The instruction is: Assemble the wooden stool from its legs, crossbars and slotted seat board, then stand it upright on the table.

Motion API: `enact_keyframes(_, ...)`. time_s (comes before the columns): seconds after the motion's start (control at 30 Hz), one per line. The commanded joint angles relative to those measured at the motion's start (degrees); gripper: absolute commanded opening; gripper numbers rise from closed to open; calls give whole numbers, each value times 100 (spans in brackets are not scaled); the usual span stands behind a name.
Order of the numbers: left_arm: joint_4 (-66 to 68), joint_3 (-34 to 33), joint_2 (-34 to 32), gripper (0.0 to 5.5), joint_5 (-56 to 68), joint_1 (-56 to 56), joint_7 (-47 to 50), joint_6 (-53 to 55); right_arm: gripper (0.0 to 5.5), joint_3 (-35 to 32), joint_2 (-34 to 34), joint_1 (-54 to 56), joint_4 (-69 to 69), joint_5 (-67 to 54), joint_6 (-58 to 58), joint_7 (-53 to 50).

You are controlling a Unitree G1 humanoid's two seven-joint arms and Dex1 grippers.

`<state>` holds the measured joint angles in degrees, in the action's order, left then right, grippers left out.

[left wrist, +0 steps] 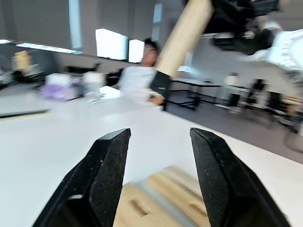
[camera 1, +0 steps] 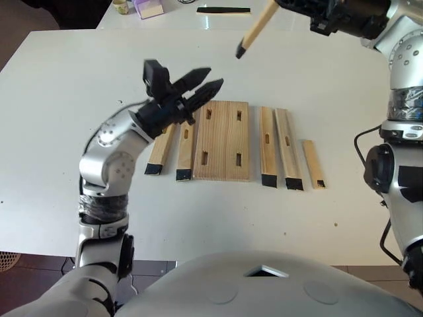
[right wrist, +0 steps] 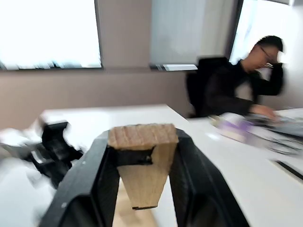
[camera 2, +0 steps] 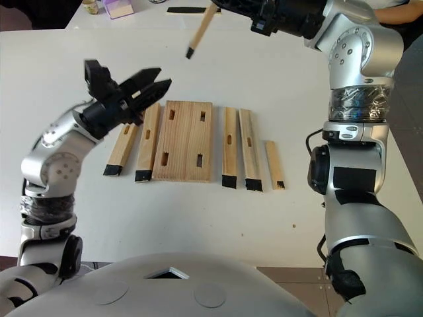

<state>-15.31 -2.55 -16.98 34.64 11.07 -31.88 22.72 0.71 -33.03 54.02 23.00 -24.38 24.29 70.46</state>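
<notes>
The slotted seat board (camera 1: pixel 223 140) lies flat in the middle of the white table (camera 1: pixel 66 132). Two black-tipped legs (camera 1: pixel 173 152) lie to its left, two more legs (camera 1: pixel 277 148) and a short crossbar (camera 1: pixel 313 164) to its right. My left gripper (camera 1: pixel 206 82) hovers open and empty over the board's far left corner; its fingers (left wrist: pixel 111 175) frame the board (left wrist: pixel 161 201) below. High at the far right, my right gripper (right wrist: pixel 142 161) is shut on a wooden crossbar (camera 1: pixel 257 30), black tip slanting down toward the table; the same crossbar (left wrist: pixel 182 42) hangs beyond my left gripper.
A black strip (camera 1: pixel 223 10), a purple box (camera 1: pixel 148 8) and a small jar (camera 1: pixel 119 5) sit on the table beyond. Bare tabletop lies left of the parts and along the front edge.
</notes>
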Motion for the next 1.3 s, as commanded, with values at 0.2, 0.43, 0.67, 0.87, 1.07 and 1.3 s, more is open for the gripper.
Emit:
enact_keyframes(0.2,1131,114,2187,233,-1797,1337,3411,-1187,131,539,-826,-1365,-478,648,-1278,1321)
enact_keyframes(0.43,2412,640,2499,233,-3218,1824,4215,-1825,131,688,-998,-2017,-585,918,-1706,1496)
enact_keyframes(0.67,2434,527,2574,233,-3150,1774,4074,-1943,131,642,-925,-2049,-209,948,-1900,1540)
enact_keyframes(0.87,2440,473,2629,233,-3132,1802,3992,-1925,131,648,-834,-2102,-71,953,-1960,1531)
enact_keyframes(1.07,2343,425,2637,233,-3082,1758,3965,-1850,131,679,-894,-2335,-57,997,-2026,1591)
enact_keyframes(1.3,2202,399,2623,233,-3082,1690,3946,-1754,131,664,-1026,-2637,-321,853,-1724,1701)
